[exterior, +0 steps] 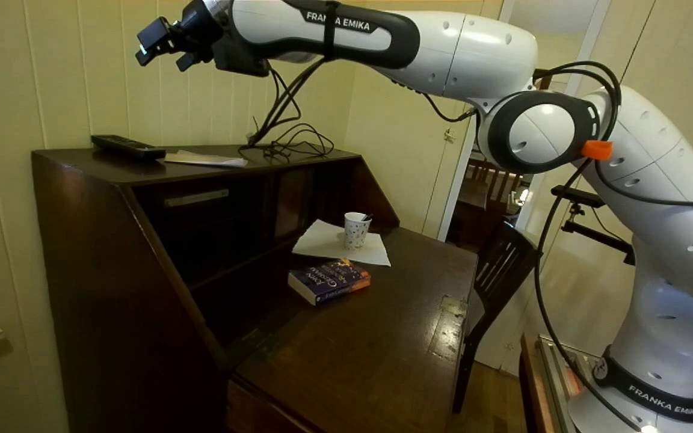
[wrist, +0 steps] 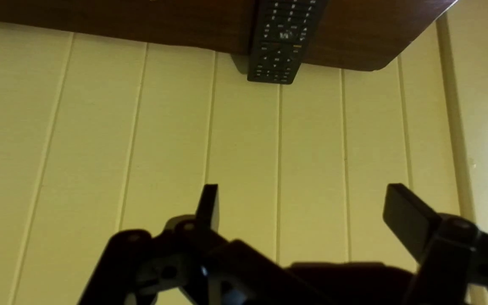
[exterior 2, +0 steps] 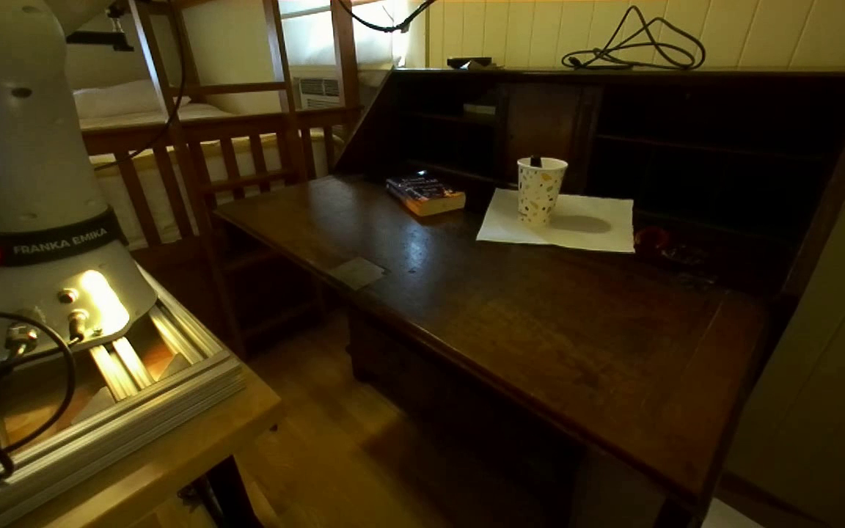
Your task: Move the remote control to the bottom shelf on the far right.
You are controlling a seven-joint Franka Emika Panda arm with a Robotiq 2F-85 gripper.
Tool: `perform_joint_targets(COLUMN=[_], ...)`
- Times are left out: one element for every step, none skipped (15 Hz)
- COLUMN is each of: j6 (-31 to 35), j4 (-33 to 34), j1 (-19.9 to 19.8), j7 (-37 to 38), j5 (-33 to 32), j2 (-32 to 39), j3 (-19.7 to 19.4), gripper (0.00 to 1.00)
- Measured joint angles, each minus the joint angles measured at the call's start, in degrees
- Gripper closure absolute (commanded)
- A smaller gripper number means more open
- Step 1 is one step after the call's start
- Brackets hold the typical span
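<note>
Our gripper [wrist: 301, 205], released, its blocky black fingers [wrist: 409, 222] spread wide before a grooved cream wall [wrist: 244, 148]

We see the remote control [wrist: 280, 46], a slim flat black bar dotted with small pale-marked buttons, lying on the high top of a dark, glossy, slant-sided wooden desk [exterior: 88, 252], one end jutting past the edge in the wrist view. Just beside it lie thin white papers [exterior: 202, 159], and farther along the top, loose loops of black cable [exterior 2: 634, 50]. Lower down, on the polished worktop [exterior: 346, 349], we find a thick book [exterior: 329, 281] with a blue-and-orange cover; near it, a white paper sheet [exterior: 322, 240] bears an upright, tapered, speckled cup [exterior: 355, 233]
</note>
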Motion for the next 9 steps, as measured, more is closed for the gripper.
perform_joint_targets(j6=[1.9,3.5,4.7,5.4,5.8,5.8,5.6,5.4,5.0], j4=[0.0,0.0,0.0,0.0,0.0,0.0,0.0,0.0,0.0], j1=[0.0,-0.1,-0.1,-0.1,-0.1,-0.1,-0.1,-0.1,-0.1], j7=[0.1,0.2,0.3,0.4,0.4,0.4,0.5,0.8,1.0], j5=[0.0,0.0,0.0,0.0,0.0,0.0,0.0,0.0,0.0], j2=[0.5,1.2,1.9,2.7,3.4,4.0,4.7,5.2,5.7], j3=[-0.2,-0.5,-0.7,-0.9,-1.1,-1.3,-1.7,-2.1,-2.5], gripper=[0.0,0.0,0.0,0.0,0.0,0.0,0.0,0.0,0.0])
